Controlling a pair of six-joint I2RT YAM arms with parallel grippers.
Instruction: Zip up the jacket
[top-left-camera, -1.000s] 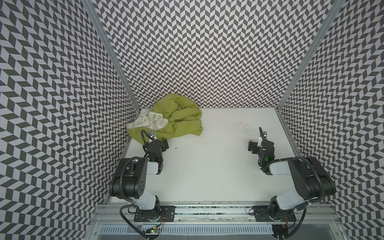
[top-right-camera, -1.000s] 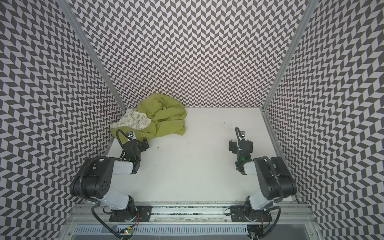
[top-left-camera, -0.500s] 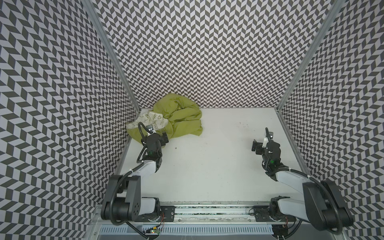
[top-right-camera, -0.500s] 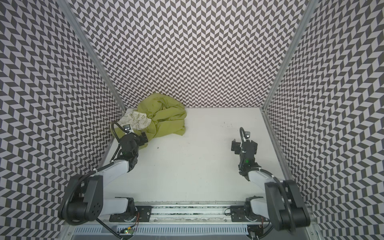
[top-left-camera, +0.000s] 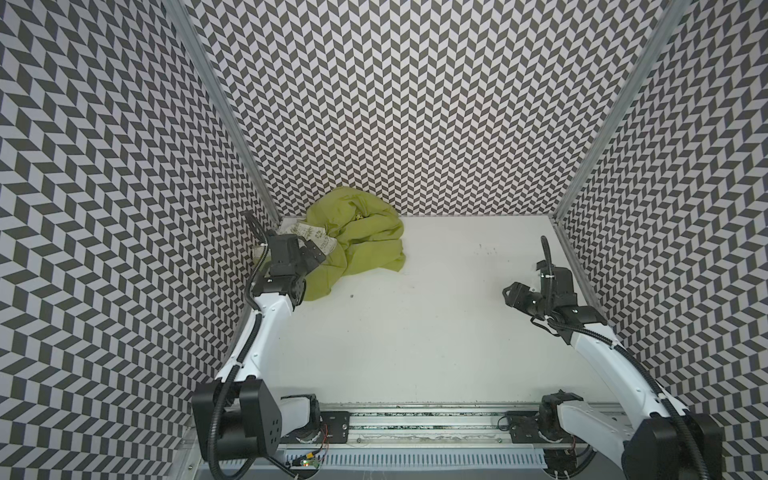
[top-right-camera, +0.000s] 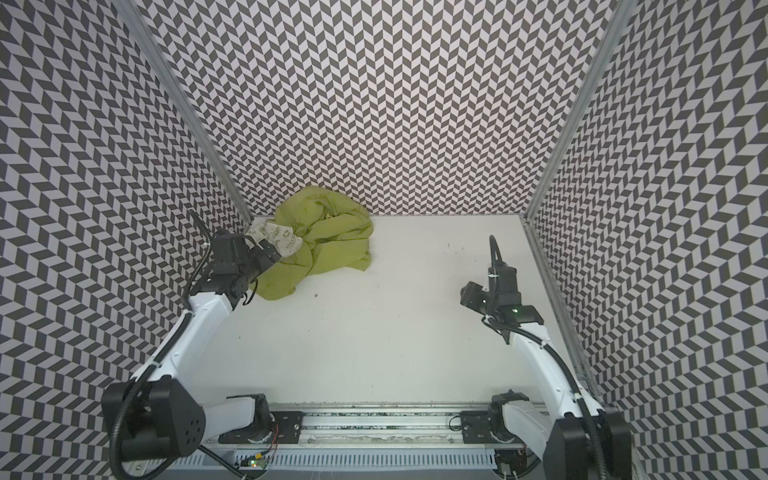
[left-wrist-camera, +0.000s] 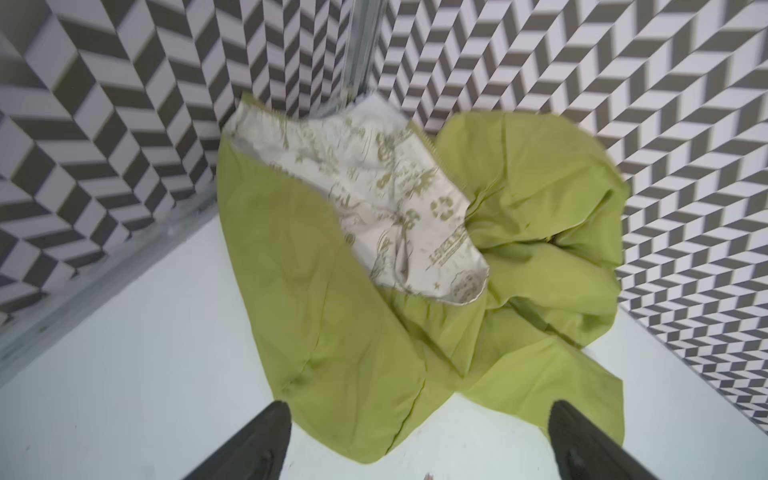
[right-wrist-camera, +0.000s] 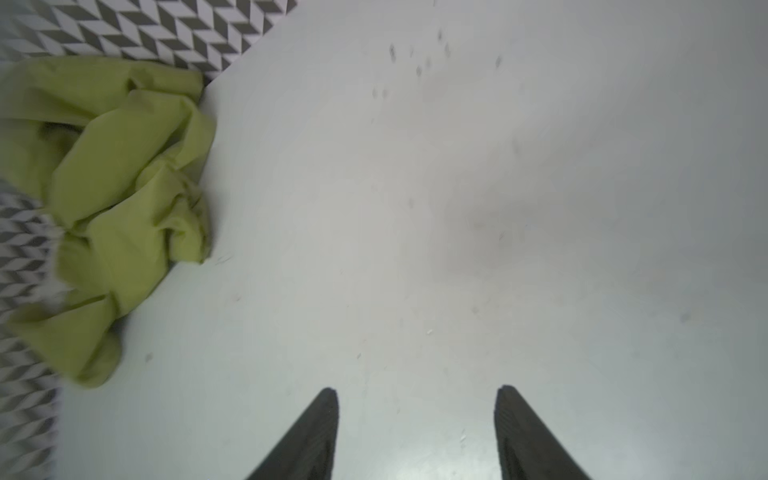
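Note:
The jacket (top-left-camera: 365, 237) (top-right-camera: 332, 241) lies crumpled in the far left corner of the white table, olive-lime green with a flap of cream printed lining (top-left-camera: 312, 236) (left-wrist-camera: 395, 199) turned up. No zipper shows. My left gripper (top-left-camera: 318, 257) (top-right-camera: 271, 254) (left-wrist-camera: 419, 409) hovers at the jacket's near left edge, jaws wide open over a green fold, holding nothing. My right gripper (top-left-camera: 509, 293) (top-right-camera: 466, 296) (right-wrist-camera: 415, 392) is open and empty above bare table near the right wall. From the right wrist view the jacket (right-wrist-camera: 116, 178) sits far off to one side.
Chevron-patterned walls close in the left, back and right sides, with metal corner posts (top-left-camera: 224, 108) (top-left-camera: 615, 108). The white table (top-left-camera: 415, 324) carries small dark specks (top-left-camera: 484, 249). A mounting rail (top-left-camera: 415, 419) with both arm bases runs along the front edge.
Both arms have stretched out from folded poses. The left gripper has risen higher above the jacket. The right gripper has risen a little, and its jaws have narrowed.

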